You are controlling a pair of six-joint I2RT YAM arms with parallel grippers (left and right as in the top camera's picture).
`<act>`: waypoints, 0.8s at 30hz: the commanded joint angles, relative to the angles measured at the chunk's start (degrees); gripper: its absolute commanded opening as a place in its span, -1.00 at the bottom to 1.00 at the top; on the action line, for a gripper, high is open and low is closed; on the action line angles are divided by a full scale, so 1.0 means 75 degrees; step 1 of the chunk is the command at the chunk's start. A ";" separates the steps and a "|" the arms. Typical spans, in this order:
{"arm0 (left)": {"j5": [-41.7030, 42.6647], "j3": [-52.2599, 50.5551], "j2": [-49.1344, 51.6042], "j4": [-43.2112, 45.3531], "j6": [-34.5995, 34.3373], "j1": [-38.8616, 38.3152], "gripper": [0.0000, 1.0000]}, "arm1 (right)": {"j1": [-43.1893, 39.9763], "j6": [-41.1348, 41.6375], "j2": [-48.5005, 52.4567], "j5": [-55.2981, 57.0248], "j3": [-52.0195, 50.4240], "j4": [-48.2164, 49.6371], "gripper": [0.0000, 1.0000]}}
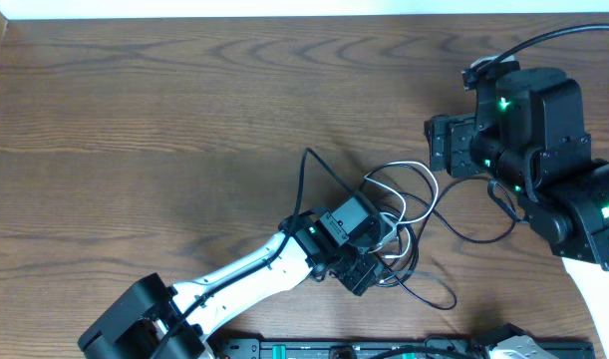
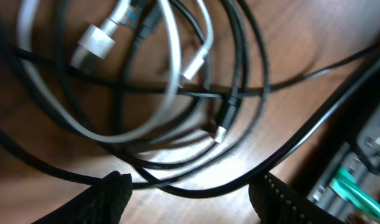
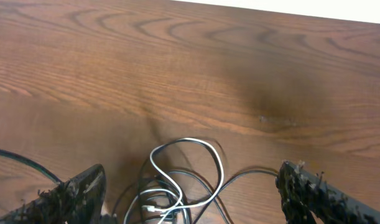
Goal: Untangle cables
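Observation:
The cables (image 1: 409, 209) lie in a loose tangle on the table's middle right: several black cords and one white cord looped together. My left gripper (image 1: 384, 257) is low over the tangle, open; in the left wrist view (image 2: 196, 186) a black cord crosses between its fingertips, ungripped. There I see a white/grey cord with a silver plug (image 2: 93, 43) and a black plug (image 2: 224, 121). My right gripper (image 1: 436, 145) hovers up right of the tangle, open and empty. Its view (image 3: 191, 171) shows the white loop (image 3: 211, 158) between its fingers, below them.
The wooden table (image 1: 184, 120) stretches far to the left and back. A black rail with equipment (image 1: 384, 349) runs along the front edge, close to the tangle; it also shows in the left wrist view (image 2: 364, 155). The right arm's thick black wire (image 1: 543, 40) arcs above it.

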 commanded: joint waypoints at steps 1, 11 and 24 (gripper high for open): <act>-0.0912 -0.0020 0.0023 0.0201 0.0160 -0.0012 0.33 | -0.0032 -0.0134 -0.0026 -0.0026 0.0079 -0.0102 0.68; -0.0944 -0.0020 0.0023 0.0274 -0.0405 -0.0012 0.18 | -0.0032 -0.0152 -0.0026 -0.0023 0.0079 -0.0213 0.68; -0.0944 -0.0020 0.0181 0.0277 -0.1311 -0.0163 0.16 | -0.0032 -0.0152 -0.0026 -0.0026 0.0079 -0.0289 0.68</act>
